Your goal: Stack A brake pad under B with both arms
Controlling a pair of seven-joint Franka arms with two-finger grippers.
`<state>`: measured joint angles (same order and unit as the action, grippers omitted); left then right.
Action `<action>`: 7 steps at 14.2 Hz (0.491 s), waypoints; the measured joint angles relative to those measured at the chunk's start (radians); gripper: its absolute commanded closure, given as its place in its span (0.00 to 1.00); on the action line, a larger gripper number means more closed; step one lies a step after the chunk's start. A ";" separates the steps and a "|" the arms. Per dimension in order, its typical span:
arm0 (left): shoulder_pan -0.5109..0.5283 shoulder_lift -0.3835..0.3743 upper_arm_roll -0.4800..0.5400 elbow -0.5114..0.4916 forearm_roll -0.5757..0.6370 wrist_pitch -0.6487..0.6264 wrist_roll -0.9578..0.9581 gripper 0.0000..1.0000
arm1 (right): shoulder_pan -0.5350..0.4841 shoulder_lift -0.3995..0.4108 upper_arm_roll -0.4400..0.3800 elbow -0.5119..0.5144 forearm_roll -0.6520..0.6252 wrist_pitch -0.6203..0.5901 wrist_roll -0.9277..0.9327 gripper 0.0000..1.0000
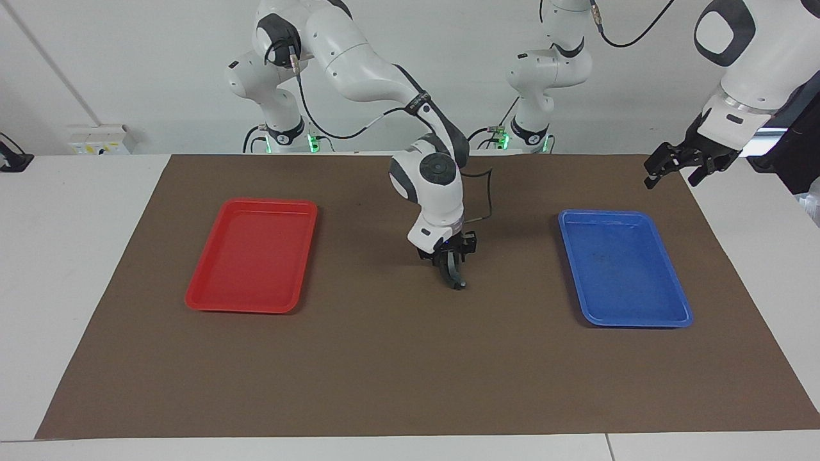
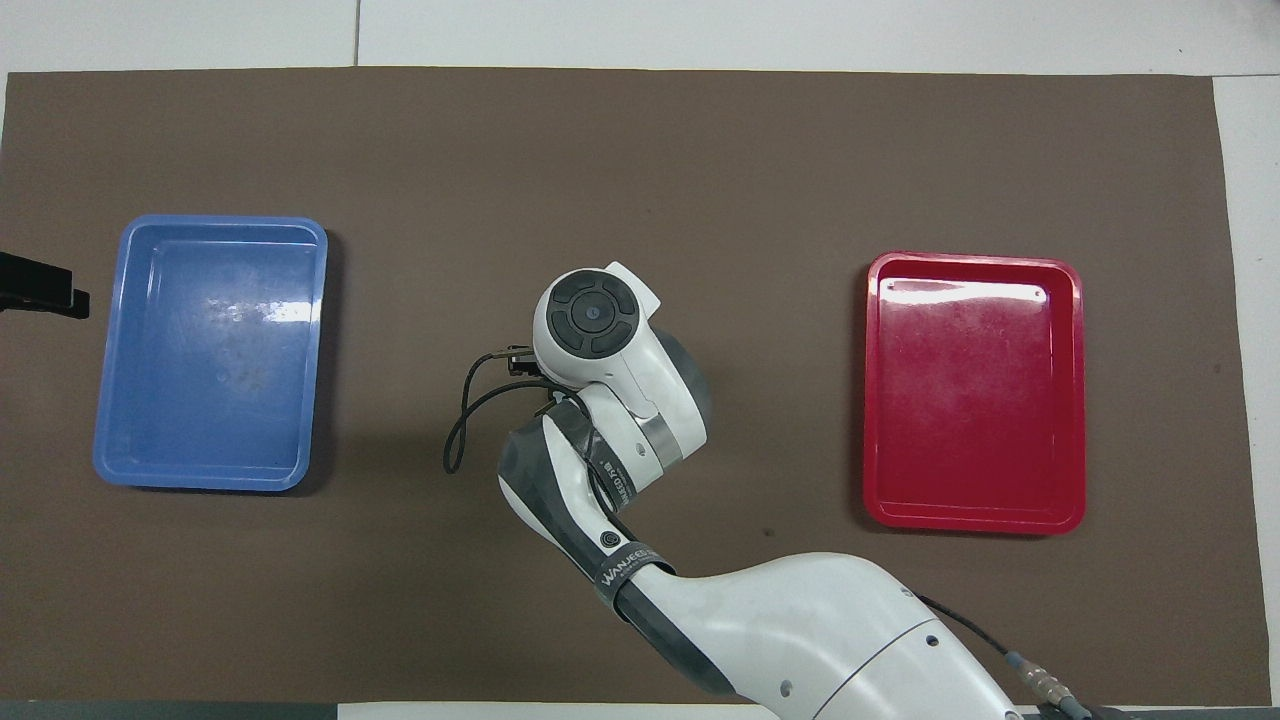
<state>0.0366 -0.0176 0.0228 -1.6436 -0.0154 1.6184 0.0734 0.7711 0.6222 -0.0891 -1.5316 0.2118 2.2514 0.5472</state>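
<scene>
My right gripper (image 1: 453, 272) points straight down at the middle of the brown mat (image 1: 384, 371). A small dark, slightly curved piece (image 1: 457, 282) shows at its tip and reaches down to the mat. I cannot tell whether this piece is the A brake pad or B, or whether a second piece lies under it. In the overhead view the right arm's wrist (image 2: 592, 318) hides that spot. My left gripper (image 1: 680, 171) waits in the air, open and holding nothing, over the mat's corner by the blue tray; only its tip (image 2: 40, 290) shows in the overhead view.
A red tray (image 1: 253, 304) lies on the mat toward the right arm's end, with nothing in it. A blue tray (image 1: 624, 320) lies toward the left arm's end, also with nothing in it. A black cable (image 2: 455, 440) loops from the right wrist.
</scene>
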 measured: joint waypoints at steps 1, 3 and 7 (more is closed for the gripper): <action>0.000 0.000 0.000 0.000 0.000 0.000 0.000 0.00 | 0.000 -0.003 0.000 0.006 0.000 -0.001 0.000 0.00; 0.000 0.000 0.000 0.000 0.000 0.000 0.000 0.00 | -0.001 -0.022 -0.003 0.014 0.000 -0.021 0.000 0.00; 0.000 0.000 0.000 0.000 0.000 0.000 0.000 0.00 | -0.078 -0.157 -0.036 0.024 -0.010 -0.171 0.000 0.00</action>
<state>0.0366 -0.0176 0.0228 -1.6436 -0.0154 1.6180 0.0734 0.6935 0.4652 -0.1247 -1.5078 0.2020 2.0804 0.5473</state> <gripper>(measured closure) 0.000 0.000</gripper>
